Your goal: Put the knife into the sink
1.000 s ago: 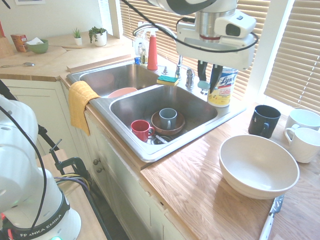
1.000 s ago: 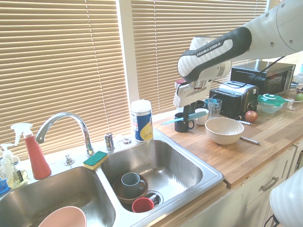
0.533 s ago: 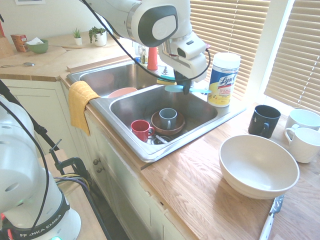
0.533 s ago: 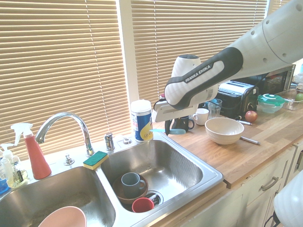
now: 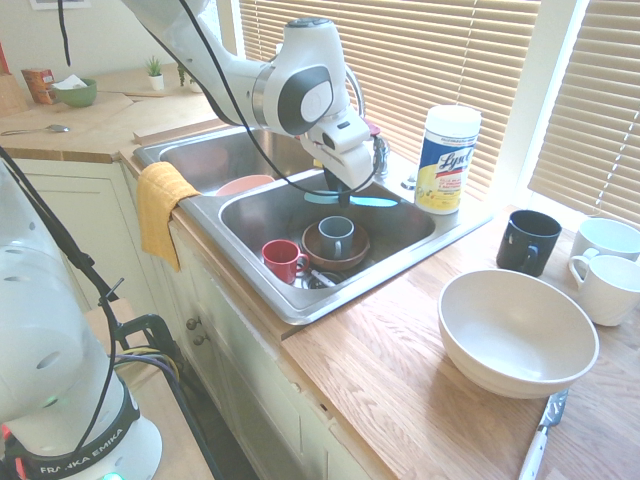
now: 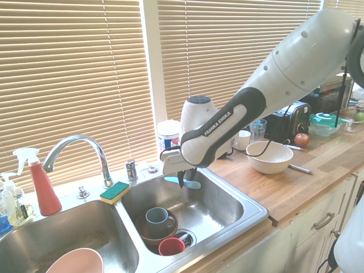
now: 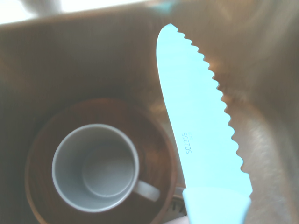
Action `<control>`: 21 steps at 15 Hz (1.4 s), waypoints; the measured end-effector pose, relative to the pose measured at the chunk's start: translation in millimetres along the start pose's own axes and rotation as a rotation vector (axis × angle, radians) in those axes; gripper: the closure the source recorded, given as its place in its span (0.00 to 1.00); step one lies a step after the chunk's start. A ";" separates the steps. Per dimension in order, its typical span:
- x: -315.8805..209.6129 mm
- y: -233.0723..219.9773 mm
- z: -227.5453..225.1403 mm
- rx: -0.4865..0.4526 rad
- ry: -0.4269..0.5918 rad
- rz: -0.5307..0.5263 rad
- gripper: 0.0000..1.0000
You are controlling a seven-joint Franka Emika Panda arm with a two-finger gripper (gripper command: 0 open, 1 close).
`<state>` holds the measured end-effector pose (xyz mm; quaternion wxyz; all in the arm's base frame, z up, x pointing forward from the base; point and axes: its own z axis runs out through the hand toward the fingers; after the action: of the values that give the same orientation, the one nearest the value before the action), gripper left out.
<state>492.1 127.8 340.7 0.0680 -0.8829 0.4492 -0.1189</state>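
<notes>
The knife (image 5: 362, 200) is held clamped between the fingers of the gripper (image 5: 345, 195), blade lying roughly level, just above the basin of the sink (image 5: 400, 262) that sits at centre frame in the first exterior view. In the second exterior view the knife (image 6: 183, 182) shows as a turquoise sliver under the gripper (image 6: 182, 181), above the right-hand basin.

It is judged to be light, stiff one-piece plastic with a smooth, possibly slippery surface; the serrated edge (image 7: 224, 112) looks blunt, so little harm is expected from a short drop. The thicker handle end is judged the better place for a grip, and the hold appears to be taken near that end.

Below the blade, in the wrist view, a grey mug (image 7: 96, 167) stands inside a brown bowl (image 7: 154, 140). In the first exterior view a red mug (image 5: 282, 259) lies beside them near the drain. These fill the lower left part of the basin; bare steel toward its upper right is judged the clearer landing place. A wipes canister (image 5: 446, 158) stands on the rim at upper right, and the faucet (image 6: 77, 149) rises at the left of the second exterior view, apart from the arm.
</notes>
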 end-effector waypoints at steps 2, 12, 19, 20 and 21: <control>-11.7 -1.7 22.9 -0.008 -0.009 0.010 1.00; -19.0 23.1 137.4 -0.099 -0.051 0.038 1.00; -20.6 38.7 181.3 -0.151 -0.099 0.013 0.00; -20.6 39.1 181.9 -0.152 -0.101 0.009 0.00; -20.2 39.4 182.0 -0.153 -0.101 0.006 0.00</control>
<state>499.3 123.4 153.5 0.0235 -0.8891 0.4554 -0.0393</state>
